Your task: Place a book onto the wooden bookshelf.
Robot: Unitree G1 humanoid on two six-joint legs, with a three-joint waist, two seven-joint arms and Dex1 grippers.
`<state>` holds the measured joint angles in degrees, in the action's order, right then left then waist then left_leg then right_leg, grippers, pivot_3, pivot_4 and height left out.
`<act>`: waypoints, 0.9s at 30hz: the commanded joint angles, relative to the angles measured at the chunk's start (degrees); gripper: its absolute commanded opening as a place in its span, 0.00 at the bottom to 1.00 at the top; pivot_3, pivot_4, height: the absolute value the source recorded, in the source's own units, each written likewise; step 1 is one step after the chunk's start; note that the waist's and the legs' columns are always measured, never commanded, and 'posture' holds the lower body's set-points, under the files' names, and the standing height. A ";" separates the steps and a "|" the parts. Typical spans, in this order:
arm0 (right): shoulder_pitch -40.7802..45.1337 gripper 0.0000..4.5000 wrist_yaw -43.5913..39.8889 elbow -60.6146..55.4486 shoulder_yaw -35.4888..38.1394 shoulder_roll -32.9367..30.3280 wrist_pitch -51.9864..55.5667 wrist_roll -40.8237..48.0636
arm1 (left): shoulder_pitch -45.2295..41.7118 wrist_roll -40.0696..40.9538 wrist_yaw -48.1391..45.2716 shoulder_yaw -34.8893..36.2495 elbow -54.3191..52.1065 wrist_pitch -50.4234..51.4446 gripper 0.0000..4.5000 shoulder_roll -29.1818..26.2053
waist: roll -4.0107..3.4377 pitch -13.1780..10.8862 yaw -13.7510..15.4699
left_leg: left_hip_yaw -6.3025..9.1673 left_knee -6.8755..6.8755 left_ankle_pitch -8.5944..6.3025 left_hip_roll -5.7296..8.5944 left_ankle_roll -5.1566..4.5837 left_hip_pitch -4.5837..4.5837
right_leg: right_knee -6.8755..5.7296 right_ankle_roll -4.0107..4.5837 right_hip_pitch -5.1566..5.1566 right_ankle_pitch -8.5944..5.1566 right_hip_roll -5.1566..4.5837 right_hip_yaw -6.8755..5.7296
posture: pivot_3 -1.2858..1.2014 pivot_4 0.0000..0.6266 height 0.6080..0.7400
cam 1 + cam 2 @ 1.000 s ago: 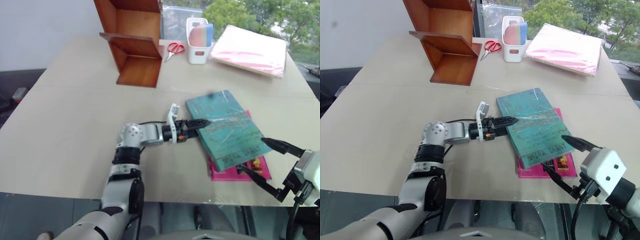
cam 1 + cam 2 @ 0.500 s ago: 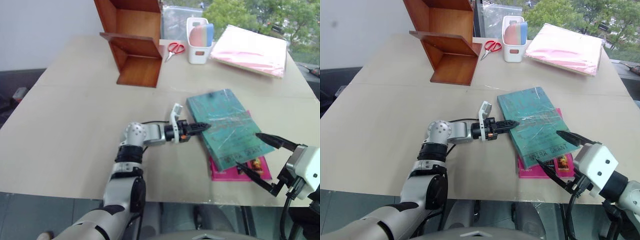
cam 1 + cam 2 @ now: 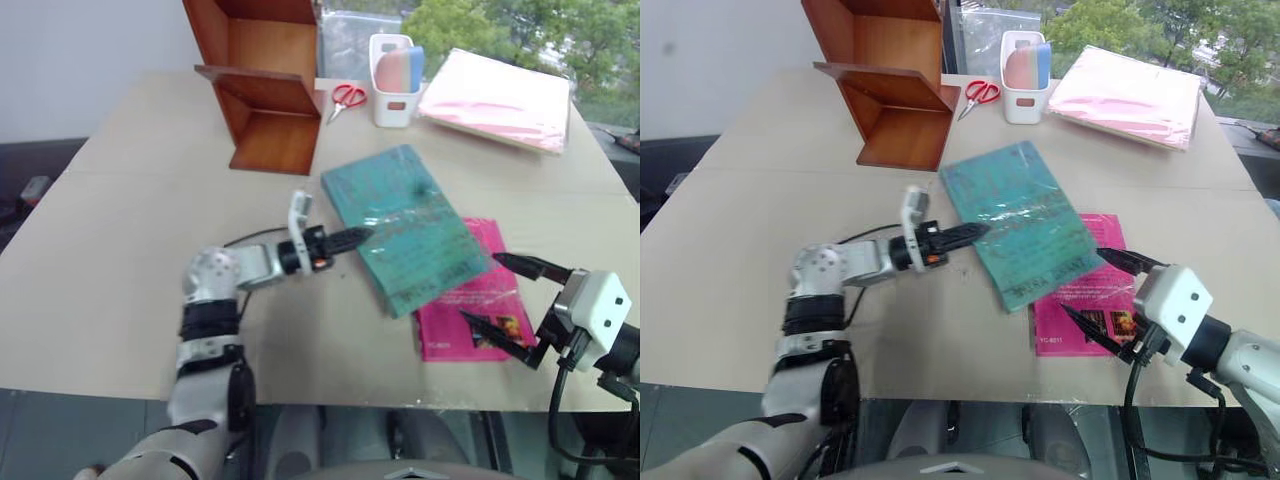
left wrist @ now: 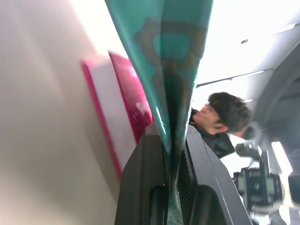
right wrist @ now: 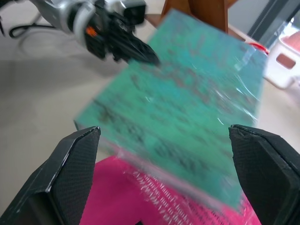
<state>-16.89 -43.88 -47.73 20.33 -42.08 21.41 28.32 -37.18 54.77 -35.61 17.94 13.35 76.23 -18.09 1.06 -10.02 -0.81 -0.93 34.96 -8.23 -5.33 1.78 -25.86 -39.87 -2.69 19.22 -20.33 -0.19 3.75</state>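
Thin teal-green book (image 3: 400, 228) with crinkly shiny plastic wrap: my left gripper (image 3: 352, 236) is clamped on its edge, and its far corner overlaps the magenta-pink book (image 3: 470, 300) lying flat on the beige table (image 3: 120, 230). Reddish-brown wooden bookshelf (image 3: 262, 85) sits well apart at the table's far side, beside red scissors (image 3: 347, 98), a white holder (image 3: 394, 68) and a pale pink folder stack (image 3: 500, 98). Left arm reaches level across the table. My right gripper (image 3: 503, 300) hangs spread wide over the pink book, holding nothing.

Top of wooden bookshelf (image 3: 262, 85) cut off by frame edge.
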 commanded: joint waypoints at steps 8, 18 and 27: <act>10.52 1.00 -2.95 8.32 -8.23 0.26 -5.51 -2.21 | -4.16 -8.27 -9.46 -4.18 -3.54 -14.79 0.02 -13.65 | 0.07 -0.04 0.23 | -0.01 0.03 -0.01 0.02 -0.02 -0.03 | 0.01 0.00 0.01 0.00 -0.04 -0.03 | 0.52 0.24 1.00; 14.49 1.00 -4.50 12.73 -10.81 0.52 -8.28 -3.11 | -1.15 -7.11 -19.89 -3.72 -8.11 -20.52 0.02 -20.34 | 0.08 -0.08 0.35 | -0.13 -0.21 -0.01 -0.01 0.00 -0.09 | 0.06 0.02 0.16 -0.02 -0.05 0.02 | 0.52 0.24 1.00; 15.99 1.00 -4.82 13.18 -10.97 0.51 -8.21 -2.50 | -14.56 -8.81 -13.73 -4.64 -9.30 -21.51 0.02 -19.34 | 0.16 -0.16 0.06 | 1.19 -0.66 0.18 -0.04 0.34 -0.05 | 0.16 0.65 0.03 -0.35 0.03 -1.16 | 0.52 0.24 1.00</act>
<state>-1.59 -48.37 -33.58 7.96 -41.32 14.08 24.80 -49.21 47.79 -47.73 15.23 8.74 58.12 -36.06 1.22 -10.18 -0.75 0.25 34.18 -8.00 -5.36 2.20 -25.93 -39.72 -1.92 19.24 -20.74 -0.11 2.44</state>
